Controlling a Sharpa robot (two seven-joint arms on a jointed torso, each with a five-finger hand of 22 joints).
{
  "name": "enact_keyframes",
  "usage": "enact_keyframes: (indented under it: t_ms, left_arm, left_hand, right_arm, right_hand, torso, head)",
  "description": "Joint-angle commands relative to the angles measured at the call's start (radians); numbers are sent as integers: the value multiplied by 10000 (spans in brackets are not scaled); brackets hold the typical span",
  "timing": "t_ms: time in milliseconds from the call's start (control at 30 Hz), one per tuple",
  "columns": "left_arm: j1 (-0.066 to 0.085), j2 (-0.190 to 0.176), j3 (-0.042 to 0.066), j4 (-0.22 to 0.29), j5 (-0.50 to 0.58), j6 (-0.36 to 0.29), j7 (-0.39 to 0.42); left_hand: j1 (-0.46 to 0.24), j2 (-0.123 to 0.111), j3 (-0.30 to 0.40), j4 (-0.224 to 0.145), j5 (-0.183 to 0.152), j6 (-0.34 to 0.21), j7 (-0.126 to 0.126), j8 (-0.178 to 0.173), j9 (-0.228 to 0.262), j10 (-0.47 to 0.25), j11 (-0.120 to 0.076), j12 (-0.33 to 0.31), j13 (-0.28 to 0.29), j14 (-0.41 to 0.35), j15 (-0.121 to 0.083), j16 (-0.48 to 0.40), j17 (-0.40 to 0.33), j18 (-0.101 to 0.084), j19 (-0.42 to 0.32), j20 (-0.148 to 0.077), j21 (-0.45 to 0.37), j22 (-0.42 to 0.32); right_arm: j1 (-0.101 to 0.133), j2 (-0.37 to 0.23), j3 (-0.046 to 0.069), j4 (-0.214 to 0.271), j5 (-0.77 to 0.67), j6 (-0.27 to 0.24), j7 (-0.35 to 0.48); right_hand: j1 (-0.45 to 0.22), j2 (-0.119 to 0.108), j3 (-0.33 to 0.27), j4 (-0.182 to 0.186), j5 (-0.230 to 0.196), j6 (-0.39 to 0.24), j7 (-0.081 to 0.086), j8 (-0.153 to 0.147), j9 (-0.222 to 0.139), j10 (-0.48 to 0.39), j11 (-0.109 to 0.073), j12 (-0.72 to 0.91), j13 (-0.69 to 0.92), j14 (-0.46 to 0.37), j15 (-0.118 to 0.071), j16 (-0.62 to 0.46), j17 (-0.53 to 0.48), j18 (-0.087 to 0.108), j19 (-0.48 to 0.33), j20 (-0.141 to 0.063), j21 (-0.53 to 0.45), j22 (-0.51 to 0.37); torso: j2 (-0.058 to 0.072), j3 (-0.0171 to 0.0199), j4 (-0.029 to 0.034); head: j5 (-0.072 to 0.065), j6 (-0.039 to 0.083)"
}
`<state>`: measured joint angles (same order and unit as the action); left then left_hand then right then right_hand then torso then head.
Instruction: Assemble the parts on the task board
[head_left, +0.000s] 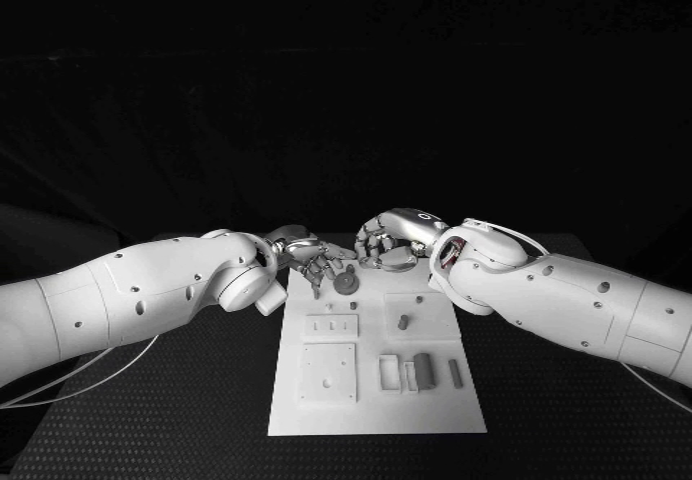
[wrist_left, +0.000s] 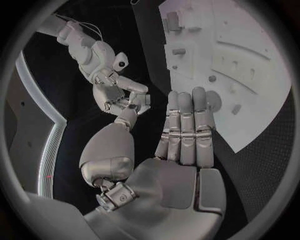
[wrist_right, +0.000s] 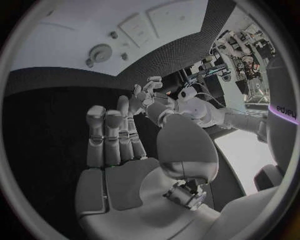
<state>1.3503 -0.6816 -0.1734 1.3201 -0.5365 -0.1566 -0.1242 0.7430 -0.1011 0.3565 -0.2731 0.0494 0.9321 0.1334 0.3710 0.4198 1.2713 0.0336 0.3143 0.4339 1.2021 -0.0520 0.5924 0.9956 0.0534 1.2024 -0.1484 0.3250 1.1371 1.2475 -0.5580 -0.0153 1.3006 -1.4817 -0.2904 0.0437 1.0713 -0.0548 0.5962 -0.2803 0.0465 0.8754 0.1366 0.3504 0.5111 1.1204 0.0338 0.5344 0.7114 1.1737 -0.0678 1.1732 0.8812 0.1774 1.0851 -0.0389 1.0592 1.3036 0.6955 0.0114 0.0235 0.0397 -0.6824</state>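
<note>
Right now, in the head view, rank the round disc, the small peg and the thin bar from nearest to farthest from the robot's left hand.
1. The round disc: at the far end of the task board, right beside the left hand.
2. The small peg: mid-board, towards the right.
3. The thin bar: by the board's right edge, towards the robot.

Only one scrap of lettering turns up: in the right wrist view, pale characters on a dark panel (wrist_right: 282, 111) out at the circle's rim, well beyond the fingers (wrist_right: 106, 135), read roughly "harpa", the start cut off. On the task board (head_left: 433, 405) and its parts, nothing is legible.
</note>
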Motion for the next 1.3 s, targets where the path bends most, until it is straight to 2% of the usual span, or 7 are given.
enact_keyframes:
  t_ms: [33,133,200,467,733,1000,1300]
  left_arm:
    - [-9,19,-9,156,235,-365,-39]
    - [-26,-10,-12,253,270,-369,-45]
    - [-28,-13,-16,315,315,-339,-25]
    - [-30,-126,-20,466,372,-335,-24]
    - [-30,-139,-20,512,372,-311,-41]
    - [-30,-203,-19,533,370,-482,-65]
    - [-31,-243,-17,634,393,-547,134]
  left_hand:
    - [-75,19,79,-8,-3,-31,28,-54,-15,-89,-11,-39,20,-63,5,40,-17,117,-44,3,-60,15]
    - [-46,23,97,-65,-4,-33,34,-66,-22,-108,-3,-62,53,-85,11,56,-33,114,-57,6,-71,30]
    - [-32,13,102,-94,-4,-29,37,-69,-24,-122,2,-77,70,-98,15,66,-42,113,-64,9,-77,39]
    - [-34,11,102,-114,-4,44,21,-41,-14,-124,-2,-90,120,-109,19,99,-58,110,-64,14,-82,61]
    - [-45,8,88,-126,-4,430,-128,125,58,16,-107,-24,364,-39,-41,327,-63,124,23,-22,-47,169]
    - [-37,-44,76,-138,-4,445,-137,117,56,24,-119,-15,433,-46,-54,383,-65,124,39,-36,-44,197]
    - [204,147,183,-153,-4,593,-196,163,83,100,-171,37,621,-1,-105,550,-76,122,132,-78,-11,280]
  right_arm:
    - [-1,66,-4,95,62,395,-315]
    - [-3,140,-6,126,60,414,-334]
    - [-3,175,-7,142,39,445,-355]
    - [-9,172,-32,147,-69,482,-426]
    - [-14,193,-45,111,-204,541,-484]
    - [-20,188,-61,58,-352,628,-569]
    - [-37,242,-101,-52,-516,754,-649]
  right_hand:
    - [-90,-11,-19,25,19,-28,77,-36,-1,30,3,-31,10,20,-74,38,-11,844,28,-18,-33,-10]
    - [-99,-9,-20,27,19,-30,78,-40,-3,29,3,-36,10,20,-74,35,-12,844,29,-18,-37,-13]
    - [-107,-8,-21,29,19,-31,78,-43,-4,29,4,-39,11,19,-73,33,-14,844,29,-18,-41,-14]
    - [-124,-4,-23,34,19,-32,79,-50,-6,28,4,-45,13,18,-73,30,-16,844,32,-18,-47,-18]
    - [-135,1,-23,37,19,-29,79,-52,-6,29,4,-50,14,18,-72,28,-18,844,33,-19,-52,-20]
    - [-141,4,-21,35,20,-23,78,-52,-6,31,4,-54,16,18,-73,26,-19,844,34,-20,-57,-22]
    - [-154,0,-24,36,19,-18,77,-55,-7,31,4,-60,17,18,-73,25,-21,844,33,-20,-62,-23]
  torso:
    - [-79,-29,38]
    - [-76,-37,47]
    - [-59,-21,27]
    - [-38,-9,-6]
    - [-33,2,13]
    - [-24,5,9]
    - [-15,-6,14]
  head:
    - [43,-43]
    - [26,-53]
    - [33,-55]
    - [21,-62]
    - [-15,-68]
    - [-36,-71]
    - [-77,-87]
